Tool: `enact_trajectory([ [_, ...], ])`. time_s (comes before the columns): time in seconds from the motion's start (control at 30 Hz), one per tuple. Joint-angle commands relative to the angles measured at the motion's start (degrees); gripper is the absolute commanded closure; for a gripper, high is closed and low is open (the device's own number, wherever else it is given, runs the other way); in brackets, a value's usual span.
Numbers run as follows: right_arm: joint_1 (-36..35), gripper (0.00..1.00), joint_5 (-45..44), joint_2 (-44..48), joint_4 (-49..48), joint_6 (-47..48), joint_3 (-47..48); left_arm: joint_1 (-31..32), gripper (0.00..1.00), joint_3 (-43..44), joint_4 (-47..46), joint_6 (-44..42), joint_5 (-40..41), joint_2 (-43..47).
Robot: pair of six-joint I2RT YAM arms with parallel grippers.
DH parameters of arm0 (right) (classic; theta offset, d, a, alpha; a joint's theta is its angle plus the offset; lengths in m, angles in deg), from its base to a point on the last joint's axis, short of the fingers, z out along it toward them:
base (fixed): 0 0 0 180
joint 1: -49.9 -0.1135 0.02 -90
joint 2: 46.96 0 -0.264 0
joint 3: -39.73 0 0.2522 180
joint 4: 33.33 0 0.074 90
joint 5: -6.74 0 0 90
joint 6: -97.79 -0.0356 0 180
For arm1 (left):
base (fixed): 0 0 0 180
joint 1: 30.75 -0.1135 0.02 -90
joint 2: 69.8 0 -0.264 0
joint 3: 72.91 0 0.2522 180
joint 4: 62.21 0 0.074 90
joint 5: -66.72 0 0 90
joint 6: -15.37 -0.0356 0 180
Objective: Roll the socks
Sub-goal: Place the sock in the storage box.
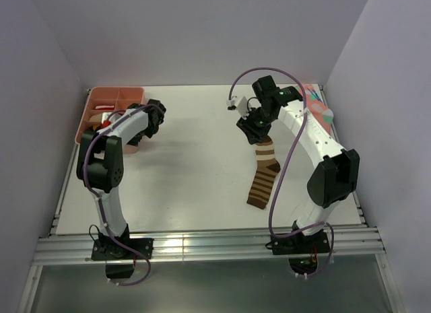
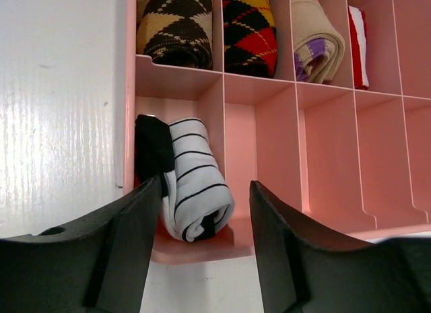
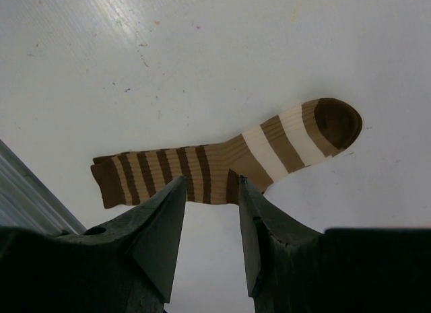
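Hovering over the pink tray (image 1: 108, 97) at the far left corner of the table (image 1: 195, 151), the left gripper (image 2: 205, 185) is standing with its jaws spread apart, gripping nothing.

The white sock (image 2: 195, 192), thin black stripes, is lying rolled up in the tray's near row, in the end compartment along the outer wall beside the table. Its black cuff is bulging on the roll's left side. In the wrist view the roll's near end is sitting between the two fingers (image 2: 101, 252). Cannot tell whether the left one is touching the black fabric.

The row behind is holding four other rolls: a brown-and-yellow argyle roll (image 2: 175, 23), a black-red-yellow argyle roll (image 2: 249, 27), a tan roll (image 2: 316, 37) with purple stripes, and a red-and-white roll (image 2: 358, 37) partly hidden by a divider.

The right gripper (image 3: 212, 185) is hanging over the table's right half, jaws parted, nothing between them. The brown-and-tan sock (image 3: 222, 158) is lying flat and unrolled on the table beneath it, bent at the heel. Its dark toe is pointing to the far side under the gripper and its cuff toward the near edge.

A pink patterned item is lying at the table's right edge, partly behind the right arm.
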Motion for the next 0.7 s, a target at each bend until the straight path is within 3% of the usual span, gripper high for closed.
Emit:
enact_trajectory([
  [0.0, 0.52, 0.55, 0.53, 1.10, 0.05, 1.01, -0.41, -0.04, 0.38, 0.70, 2.38, 44.51, -0.67, 1.85],
  [0.67, 0.52, 0.55, 1.41, 1.45, -0.48, 0.13, -0.94, 0.93, 0.27, 1.93, 3.53, 42.75, -0.40, 8.36],
])
